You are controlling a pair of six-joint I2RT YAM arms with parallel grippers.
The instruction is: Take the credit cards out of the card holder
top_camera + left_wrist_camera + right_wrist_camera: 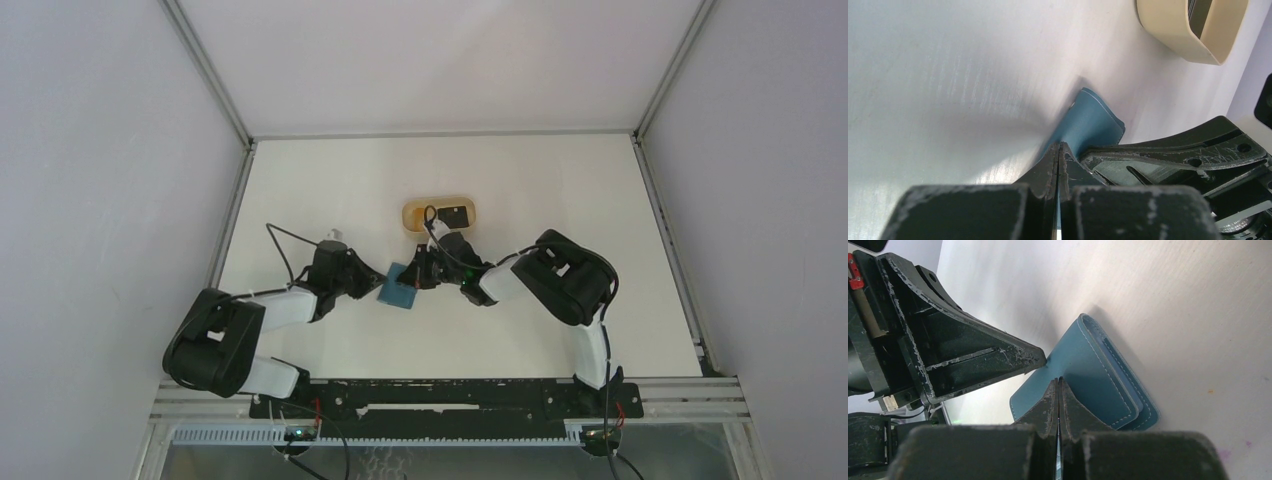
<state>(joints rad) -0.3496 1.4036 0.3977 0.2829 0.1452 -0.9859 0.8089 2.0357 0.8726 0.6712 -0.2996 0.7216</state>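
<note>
Both the left fingers (pixel 1044 172) and the right fingers (pixel 1048 407) pinch flaps of the card holder (pixel 1093 370).

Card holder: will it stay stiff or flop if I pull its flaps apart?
Probably floppy: the card holder has a lifted flap, curved in the left wrist view. Likely light: thin stitched layers. It may slide on the smooth table.

The card holder (pixel 1098 370) looks like soft, matt teal leather or imitation leather, finely grained, with pale stitching along its edges. The table (pixel 948 75) is white and smooth with a faint streaky sheen, and the tray (pixel 1173 30) looks like smooth tan plastic. The hard black faces of the left gripper (pixel 1058 150) and right gripper (pixel 1058 387) are matt, scratched and worn whitish at the edges.
</note>
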